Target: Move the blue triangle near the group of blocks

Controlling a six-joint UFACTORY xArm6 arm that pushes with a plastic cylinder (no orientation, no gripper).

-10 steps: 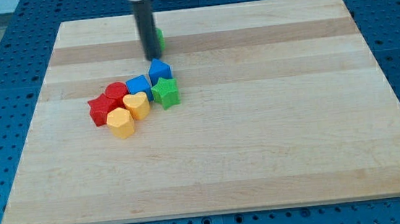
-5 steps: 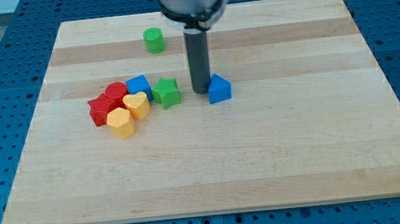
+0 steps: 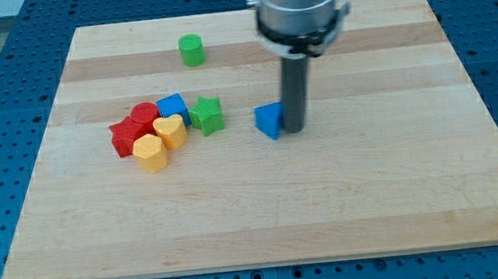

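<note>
Clawless, my tip (image 3: 292, 130) had swung from the blue triangle's (image 3: 269, 120) left to its right, touching it; nothing gripped. Mid-board, it sat just right of the green star (image 3: 206, 115), ready for pushing toward the group.

The arm's end is a fat round metal part, shiny grey w/ a dark band round its lower edge & small dark bits sticking out at the sides. A straight dark grey rod comes down from its middle, smooth & round, same width all the way to my tip (image 3: 293, 131), which is flat at the end
</note>
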